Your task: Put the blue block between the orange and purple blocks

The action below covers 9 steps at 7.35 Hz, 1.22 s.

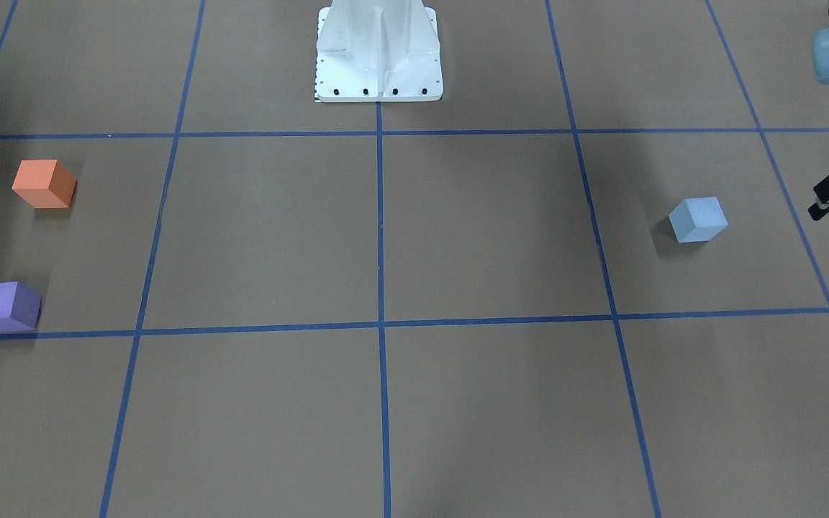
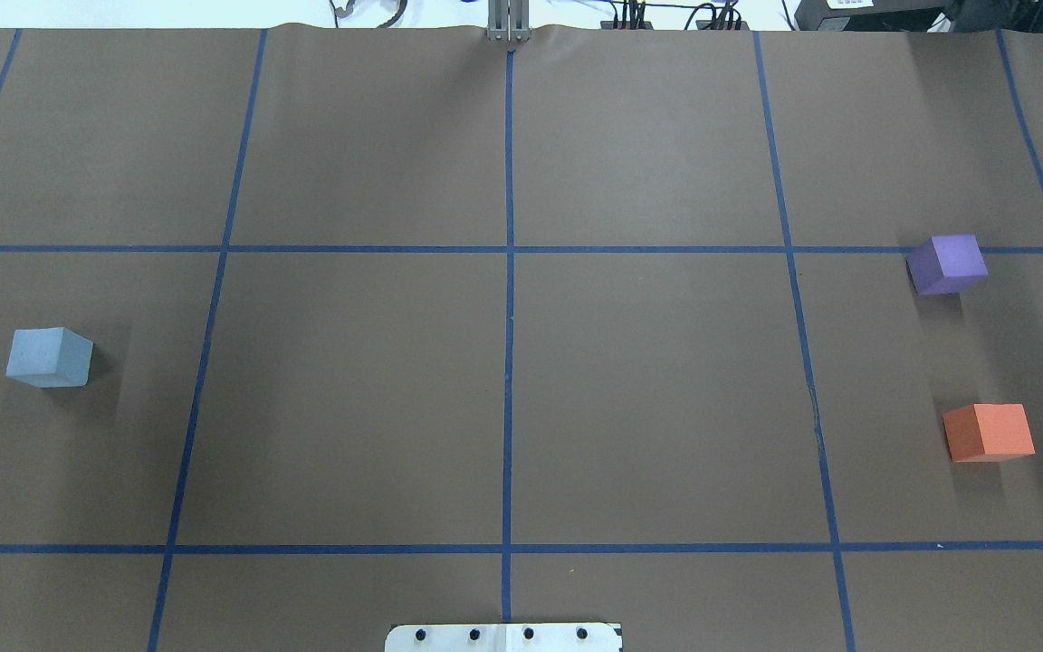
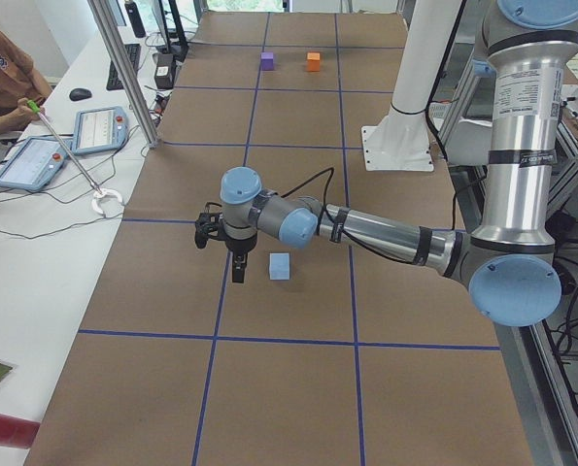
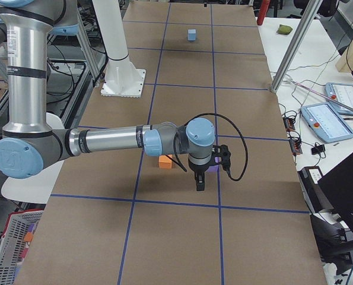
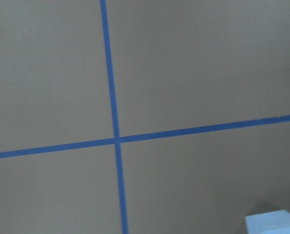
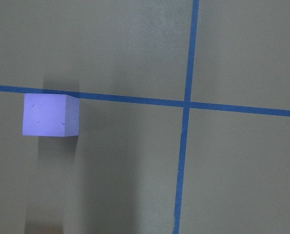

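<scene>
The light blue block sits on the brown table on the robot's left side, also in the overhead view and at the bottom corner of the left wrist view. The orange block and the purple block stand apart on the robot's right side, with a gap between them. My left gripper hangs just beside the blue block, fingers pointing down. My right gripper hovers by the purple block and the orange block. Both grippers are open.
The white robot base stands at the table's middle, on the robot's side. Blue tape lines divide the table into squares. A side bench with tablets and a seated operator runs along the far side.
</scene>
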Each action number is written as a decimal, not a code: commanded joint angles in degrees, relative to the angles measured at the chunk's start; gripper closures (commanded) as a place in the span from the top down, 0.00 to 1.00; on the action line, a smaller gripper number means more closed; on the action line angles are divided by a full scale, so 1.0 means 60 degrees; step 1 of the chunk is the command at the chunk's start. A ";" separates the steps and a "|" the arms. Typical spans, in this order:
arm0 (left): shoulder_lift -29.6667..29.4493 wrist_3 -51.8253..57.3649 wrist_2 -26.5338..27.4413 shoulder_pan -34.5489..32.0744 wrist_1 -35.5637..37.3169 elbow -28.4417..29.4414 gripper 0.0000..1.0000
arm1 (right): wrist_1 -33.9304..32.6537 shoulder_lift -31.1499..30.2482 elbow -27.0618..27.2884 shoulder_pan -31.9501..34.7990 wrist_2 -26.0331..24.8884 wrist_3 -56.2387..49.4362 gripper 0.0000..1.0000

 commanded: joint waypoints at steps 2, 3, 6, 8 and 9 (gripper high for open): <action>0.0432 -0.2604 0.0533 0.1645 -0.1630 -0.0035 1.00 | 0.0000 -0.0007 0.0010 0.0000 0.0000 -0.0014 1.00; 0.0433 -0.2866 0.0841 0.2157 -0.1631 -0.0020 1.00 | 0.0000 -0.0007 0.0010 0.0000 0.0000 -0.0014 1.00; 0.0477 -0.2971 0.0947 0.3009 -0.1631 0.0038 1.00 | -0.0015 -0.0007 -0.0005 0.0000 -0.0015 -0.0014 1.00; 0.0564 -0.2898 0.1383 0.3316 -0.1587 0.0126 1.00 | -0.0015 -0.0007 -0.0005 0.0000 -0.0015 -0.0014 1.00; 0.0579 -0.2898 0.1546 0.3536 -0.1587 0.0156 1.00 | -0.0015 -0.0007 -0.0019 0.0000 -0.0015 -0.0014 1.00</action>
